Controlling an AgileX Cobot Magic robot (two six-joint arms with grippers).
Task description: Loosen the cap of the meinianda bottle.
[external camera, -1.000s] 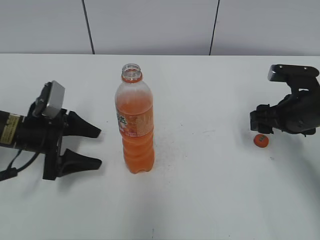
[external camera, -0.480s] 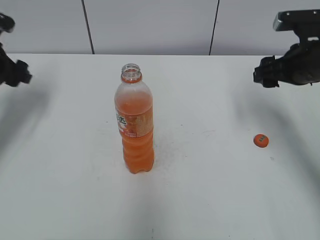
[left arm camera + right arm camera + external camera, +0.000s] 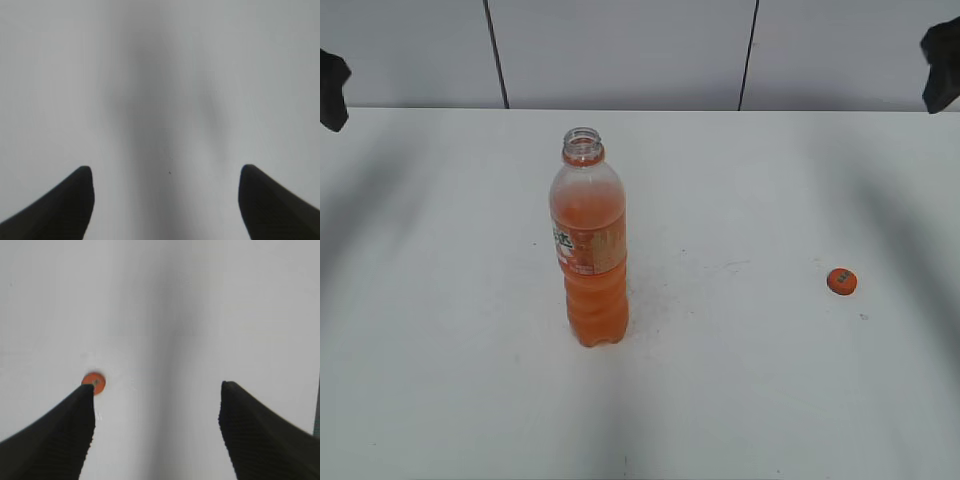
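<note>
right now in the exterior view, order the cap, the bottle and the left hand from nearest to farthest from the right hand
1. The cap, on the table below the right hand.
2. The meinianda bottle, upright mid-table, mouth open.
3. The left hand, at the far left edge.

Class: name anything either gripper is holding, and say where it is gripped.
Nothing. The left gripper and right gripper are open and empty; the cap lies on the table.
</note>
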